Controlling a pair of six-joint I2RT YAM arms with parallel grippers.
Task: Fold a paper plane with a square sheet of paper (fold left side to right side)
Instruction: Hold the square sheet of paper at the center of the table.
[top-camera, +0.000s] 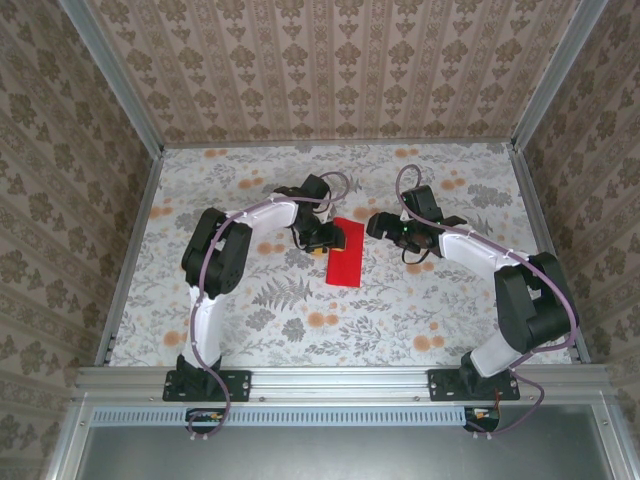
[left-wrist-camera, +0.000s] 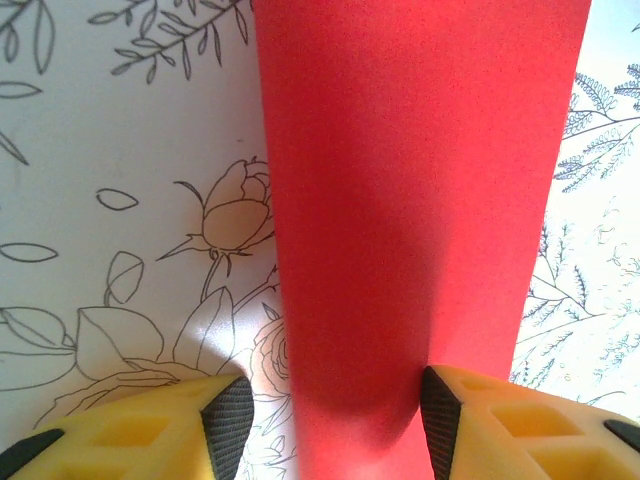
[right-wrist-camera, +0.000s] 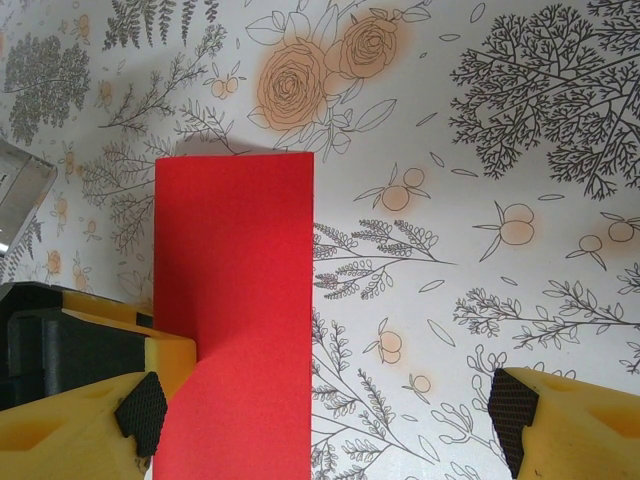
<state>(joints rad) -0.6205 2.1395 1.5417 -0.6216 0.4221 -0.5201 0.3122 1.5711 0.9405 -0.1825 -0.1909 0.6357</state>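
The square sheet of paper (top-camera: 347, 255) is bright red and lies flat on the table's middle as a tall narrow rectangle. My left gripper (top-camera: 322, 240) hangs over its left edge, pointing down. In the left wrist view the red strip (left-wrist-camera: 400, 200) runs up between the half-spread jaws of the left gripper (left-wrist-camera: 334, 415). The right pad (left-wrist-camera: 440, 410) rests on the paper, and the left one stands on the cloth beside it. My right gripper (top-camera: 380, 225) hovers just right of the sheet. In the right wrist view it (right-wrist-camera: 325, 415) stands wide open above the sheet's (right-wrist-camera: 235, 280) right edge.
The table (top-camera: 300, 310) wears a floral cloth with orange blooms. Patterned walls (top-camera: 320, 70) close in the back and both sides, with metal rails along the edges. The left gripper's yellow finger (right-wrist-camera: 170, 355) shows at the paper's left edge in the right wrist view.
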